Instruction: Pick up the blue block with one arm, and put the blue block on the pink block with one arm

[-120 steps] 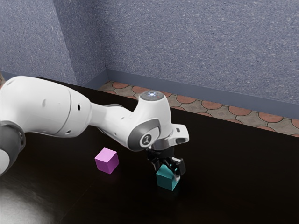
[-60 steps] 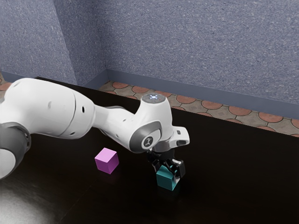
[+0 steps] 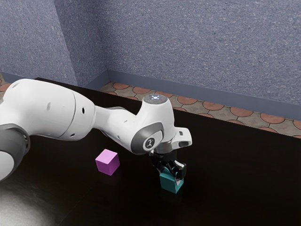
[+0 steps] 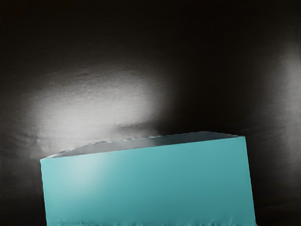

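Claw (image 3: 171,172) is held low right over the blue block (image 3: 170,184), seen resting on the table (image 3: 235,188) well apart from the pink block (image 3: 107,161), likely for pickup; whether it is clamped cannot be told.

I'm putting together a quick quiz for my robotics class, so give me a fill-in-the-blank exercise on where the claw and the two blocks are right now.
1. The claw is down at the blue block, not at the ___ one.
2. In the exterior view, the pink block lies to the blue block's ___.
3. The number of blocks on the table is ___.
Missing words: pink; left; two.
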Available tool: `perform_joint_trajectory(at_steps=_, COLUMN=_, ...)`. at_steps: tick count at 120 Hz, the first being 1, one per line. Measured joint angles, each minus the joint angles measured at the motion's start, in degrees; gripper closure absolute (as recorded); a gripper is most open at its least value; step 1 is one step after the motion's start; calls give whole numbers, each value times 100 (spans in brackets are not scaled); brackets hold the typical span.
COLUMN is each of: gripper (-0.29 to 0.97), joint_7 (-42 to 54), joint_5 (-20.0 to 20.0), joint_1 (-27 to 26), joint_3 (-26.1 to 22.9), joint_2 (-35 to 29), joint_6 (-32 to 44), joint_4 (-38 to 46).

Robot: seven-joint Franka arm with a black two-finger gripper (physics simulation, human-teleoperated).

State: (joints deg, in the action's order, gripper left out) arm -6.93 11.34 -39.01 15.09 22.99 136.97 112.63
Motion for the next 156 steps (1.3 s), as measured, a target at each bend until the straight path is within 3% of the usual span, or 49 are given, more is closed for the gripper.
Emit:
perform_joint_trajectory(at_steps=25, gripper=33, joint_7=-56, joint_5=-31, joint_1=-23, joint_3=15, joint_2=-249, joint_6=-9, joint_4=45)
perform_joint_trajectory(at_steps=78, gripper=34, joint_7=-124, joint_5=-433, joint_1=-50, joint_3=364, joint_2=-1614, joint_6=-65, joint_4=1071)
perform_joint_trajectory(at_steps=156, gripper=35, joint_7=-188, joint_5=-1577, joint_1=212, joint_3=1281, joint_2=-2539, joint_6=-181, joint_4=1764)
